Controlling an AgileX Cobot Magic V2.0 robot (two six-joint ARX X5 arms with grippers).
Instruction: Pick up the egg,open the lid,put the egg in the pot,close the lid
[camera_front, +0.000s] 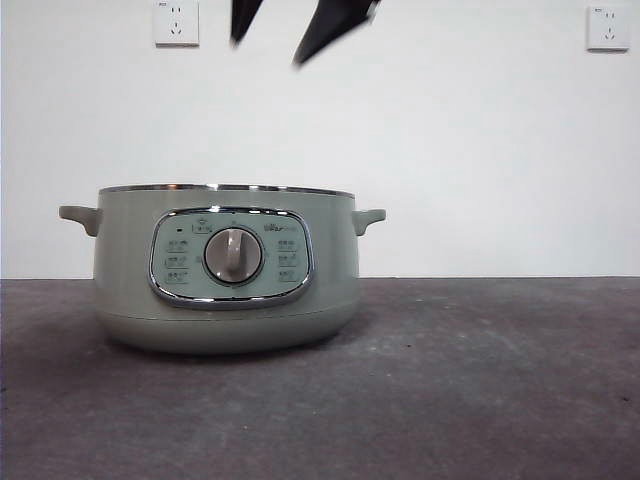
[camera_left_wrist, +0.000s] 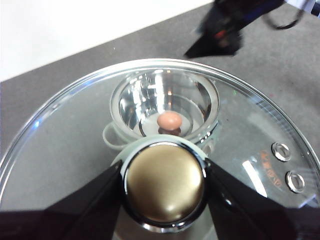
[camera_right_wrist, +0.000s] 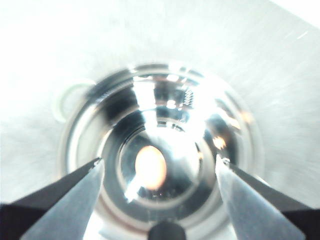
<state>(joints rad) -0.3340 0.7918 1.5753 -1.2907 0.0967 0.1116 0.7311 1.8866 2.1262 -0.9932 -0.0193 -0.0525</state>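
The egg (camera_right_wrist: 150, 167) is lying on the shiny inner floor of the pot (camera_front: 227, 268), directly below the right gripper (camera_right_wrist: 159, 167), whose two black jaws are standing wide apart with nothing between them. In the right wrist view the egg is showing as a blurred orange oval between those spread jaws, well beneath them, ringed by the pot's bright steel wall.

The lid (camera_left_wrist: 75, 150) is being held off the pot by the left gripper (camera_left_wrist: 165, 182), whose jaws are pressing against both sides of the knob (camera_left_wrist: 165, 184), clamped on it. Through the lid's clear glass, the left wrist view is showing the open pot far below that gripper, with the egg (camera_left_wrist: 169, 120) sitting at its centre. The right gripper (camera_left_wrist: 212, 50) is appearing there too, as a dark blurred shape beyond the lid's chrome rim.

In the front view the pot is standing uncovered on the dark grey table (camera_front: 480, 380), its dial (camera_front: 233, 255) facing the camera, and two black jaw tips (camera_front: 300, 35) are hanging above it at the top edge, well clear of the rim.
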